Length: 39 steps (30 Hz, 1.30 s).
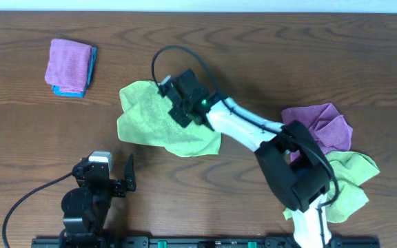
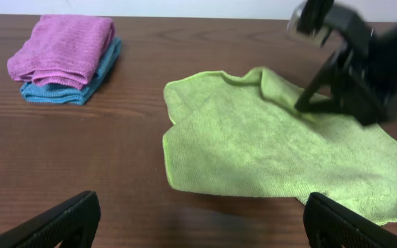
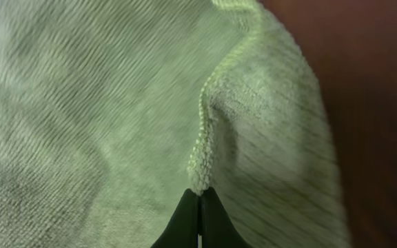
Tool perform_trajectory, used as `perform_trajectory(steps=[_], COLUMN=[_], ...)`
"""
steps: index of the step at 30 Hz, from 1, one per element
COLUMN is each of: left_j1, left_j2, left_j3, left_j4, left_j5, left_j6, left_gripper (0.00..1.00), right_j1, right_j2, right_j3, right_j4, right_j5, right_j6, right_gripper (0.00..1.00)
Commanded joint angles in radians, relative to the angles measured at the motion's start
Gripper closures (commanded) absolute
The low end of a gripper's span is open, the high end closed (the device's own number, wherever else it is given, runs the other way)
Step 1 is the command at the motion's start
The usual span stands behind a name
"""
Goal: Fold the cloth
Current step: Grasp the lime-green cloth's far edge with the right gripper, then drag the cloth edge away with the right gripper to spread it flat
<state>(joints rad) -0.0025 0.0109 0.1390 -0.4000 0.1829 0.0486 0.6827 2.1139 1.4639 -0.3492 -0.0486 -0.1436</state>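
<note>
Your right gripper (image 3: pixel 200 204) had its jaws pressed together, the tips meeting on a raised ridge of the green cloth (image 1: pixel 160 124), so it appeared to be pinching that edge. Your left gripper (image 2: pixel 202 207) had its jaws spread wide with nothing between them, held raised at the near side, short of the cloth. The table (image 1: pixel 267 48) was dark wood. The green cloth lay near its middle, spread mostly flat in what looked like a single layer, with irregular corners and only the far edge rucked up where the right gripper sat. At the right side, beside the base of the right arm, a crumpled purple cloth (image 1: pixel 322 124) and a second green cloth (image 1: pixel 353 182) lay in a loose heap, touching each other and not folded. At the far left corner, well apart from the work, a pink cloth (image 1: pixel 69 62) sat folded on top of a blue cloth (image 1: pixel 67 91) in a neat stack. The smallest thing that mattered was the hem (image 3: pixel 202 138), which curled up into a narrow ridge running straight to the fingertips. By my reading you were at the very start: an edge had been taken, but no crease was laid. You had yet to carry that edge across, line it up with the opposite side, and probably fold once more to match the stack.
</note>
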Motion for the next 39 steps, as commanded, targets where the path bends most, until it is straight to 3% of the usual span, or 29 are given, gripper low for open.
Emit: perform_trajectory(steps=[1, 8, 14, 15, 16, 17, 23, 28, 30, 31, 32, 33, 39], left_j1=[-0.004, -0.004, -0.004, -0.004, -0.004, -0.004, -0.004, -0.004, -0.004, -0.004, -0.004, -0.004, -0.004], left_j2=[-0.006, -0.006, -0.006, -0.006, -0.006, -0.006, -0.006, -0.006, -0.006, -0.006, -0.006, -0.006, -0.006], left_j3=[-0.020, -0.020, -0.020, -0.020, -0.020, -0.020, -0.020, -0.020, -0.020, -0.020, -0.020, -0.020, -0.020], left_j4=[-0.005, -0.005, -0.005, -0.005, -0.005, -0.005, -0.005, -0.005, -0.005, -0.005, -0.005, -0.005, -0.005], left_j5=[-0.006, -0.006, -0.007, -0.006, -0.006, -0.006, -0.006, -0.006, -0.006, -0.006, -0.007, -0.006, -0.007], left_j6=[-0.007, -0.007, -0.007, -0.007, -0.007, -0.007, -0.007, -0.007, -0.007, -0.007, -0.007, -0.007, -0.007], left_gripper=[0.05, 0.05, 0.05, 0.05, 0.05, 0.05, 0.05, 0.05, 0.05, 0.05, 0.05, 0.05, 0.05], right_j1=[-0.051, -0.208, -0.420, -0.445, -0.467, -0.488, -0.526, -0.495, -0.481, -0.476, -0.472, -0.467, -0.441], right_j2=[-0.033, -0.033, -0.033, -0.033, -0.033, -0.033, -0.033, -0.059, -0.089, -0.105, -0.129, -0.158, -0.359], right_j3=[0.080, 0.116, 0.117, 0.117, 0.117, 0.117, 0.118, 0.119, 0.120, 0.120, 0.120, 0.120, 0.120], right_j4=[-0.048, -0.101, -0.154, -0.164, -0.168, -0.171, -0.240, -0.310, -0.337, -0.346, -0.360, -0.375, -0.521], right_j5=[0.055, 0.265, 0.372, 0.351, 0.304, 0.236, 0.101, -0.061, -0.127, -0.151, -0.171, -0.185, -0.203], right_j6=[0.015, 0.038, 0.284, 0.333, 0.346, 0.335, 0.320, 0.215, 0.188, 0.177, 0.172, 0.179, 0.179], right_gripper=[0.99, 0.99, 0.99, 0.73, 0.30, 0.01, 0.01, 0.01, 0.26, 0.48, 0.92, 0.99, 0.99])
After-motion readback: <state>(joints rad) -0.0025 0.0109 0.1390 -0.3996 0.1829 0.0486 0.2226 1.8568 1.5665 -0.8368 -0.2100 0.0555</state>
